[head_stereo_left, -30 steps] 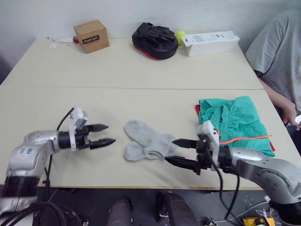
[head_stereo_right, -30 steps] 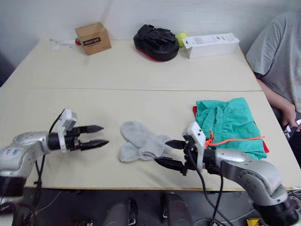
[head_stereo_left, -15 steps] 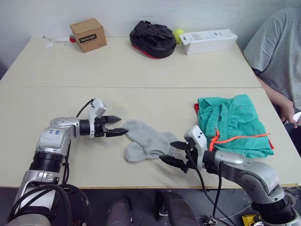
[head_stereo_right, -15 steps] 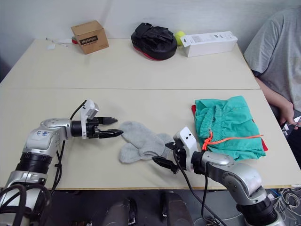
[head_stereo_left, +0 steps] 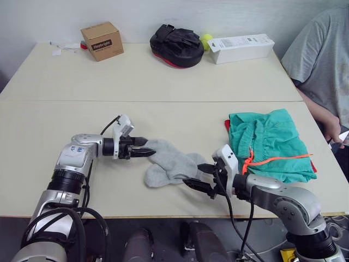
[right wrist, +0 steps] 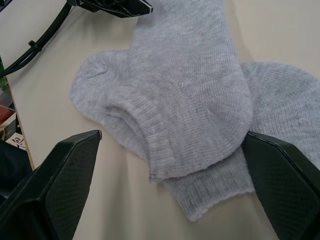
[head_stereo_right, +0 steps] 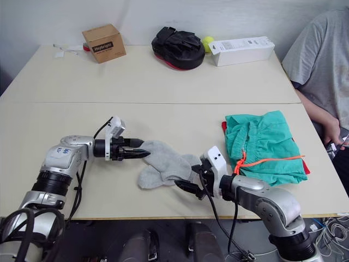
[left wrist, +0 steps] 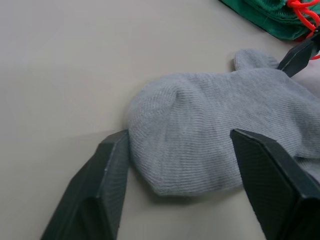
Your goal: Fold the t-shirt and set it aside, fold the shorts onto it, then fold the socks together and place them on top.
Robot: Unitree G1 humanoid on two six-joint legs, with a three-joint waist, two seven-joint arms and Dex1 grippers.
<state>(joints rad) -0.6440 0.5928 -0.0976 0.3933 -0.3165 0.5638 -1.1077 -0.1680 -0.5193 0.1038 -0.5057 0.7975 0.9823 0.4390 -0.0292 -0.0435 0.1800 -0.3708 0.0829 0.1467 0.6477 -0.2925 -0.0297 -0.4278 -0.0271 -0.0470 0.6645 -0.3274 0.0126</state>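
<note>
The socks (head_stereo_left: 170, 164) are lying near the front edge of the worktop (head_stereo_left: 163, 117), one light grey sock crossed over the other, soft ribbed knit with rounded toes. The right claw (head_stereo_left: 197, 176) is sitting open at their near right end, its black fingers spread on either side of the overlapped cuffs; the right wrist view is showing the upper sock's folded cuff lying across the lower one, a detail the head views are leaving vague. The left claw (head_stereo_left: 148, 150) is reaching in from the left with its fingers open, and the left wrist view is showing the rounded toe sitting between them, the cloth touching one finger's inner face. Bare worktop is stretching left of the socks and behind them. To the right, well apart from the socks, the teal-green shorts (head_stereo_left: 270, 143) are resting folded with the orange drawstring trailing across them, on top of the red t-shirt (head_stereo_left: 228, 126), which is peeking out only as a thin edge. A person (head_stereo_left: 322, 60) is sitting at the right side. Along the far edge a cardboard box (head_stereo_left: 102, 40), a black bag (head_stereo_left: 177, 45), a yellow ball (head_stereo_left: 206, 40) and a white carton (head_stereo_left: 241, 48) are standing.
</note>
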